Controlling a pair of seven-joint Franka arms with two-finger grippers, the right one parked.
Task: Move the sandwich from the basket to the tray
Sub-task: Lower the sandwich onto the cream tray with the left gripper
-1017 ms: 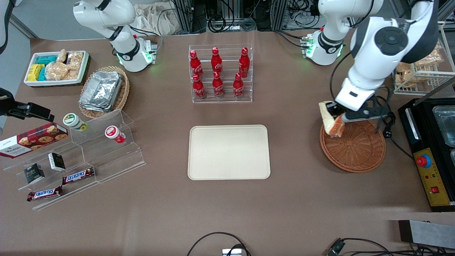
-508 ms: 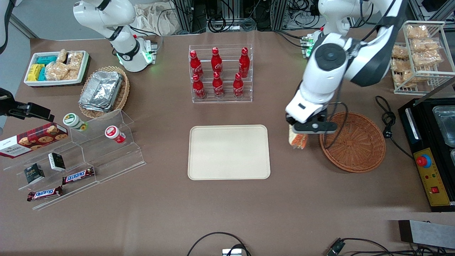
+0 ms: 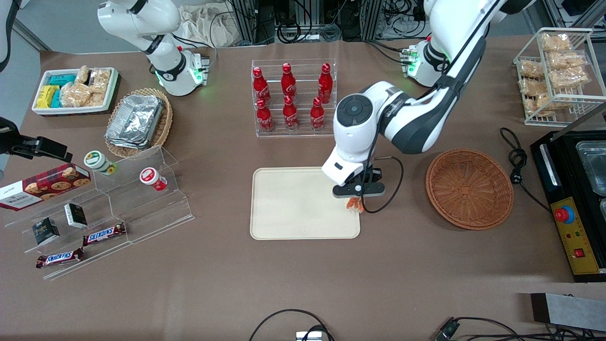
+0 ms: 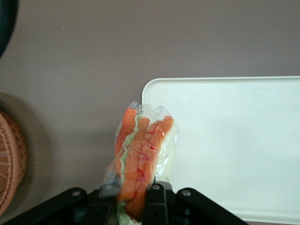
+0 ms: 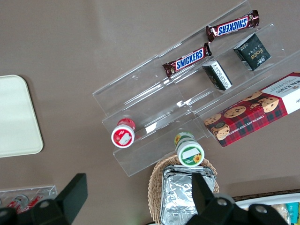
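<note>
The sandwich (image 4: 140, 154), orange-red and green filling showing through clear wrap, hangs in my left gripper (image 4: 133, 199), whose black fingers are shut on it. In the front view only its orange tip (image 3: 354, 203) shows under the gripper (image 3: 357, 195), above the edge of the cream tray (image 3: 293, 203) that faces the basket. The tray's rounded corner (image 4: 154, 86) lies right beside the hanging sandwich. The reddish-brown wicker basket (image 3: 469, 188) sits toward the working arm's end of the table with nothing in it; its rim (image 4: 11, 164) shows in the wrist view.
A clear rack of red cola bottles (image 3: 293, 99) stands farther from the front camera than the tray. Acrylic steps with snacks (image 3: 109, 208) and a tan basket of foil trays (image 3: 137, 121) lie toward the parked arm's end. A black appliance (image 3: 575, 203) sits beside the basket.
My gripper has carried the sandwich from above the basket's rim, across the bare table, to the tray's near edge. The basket is left with nothing in it.
</note>
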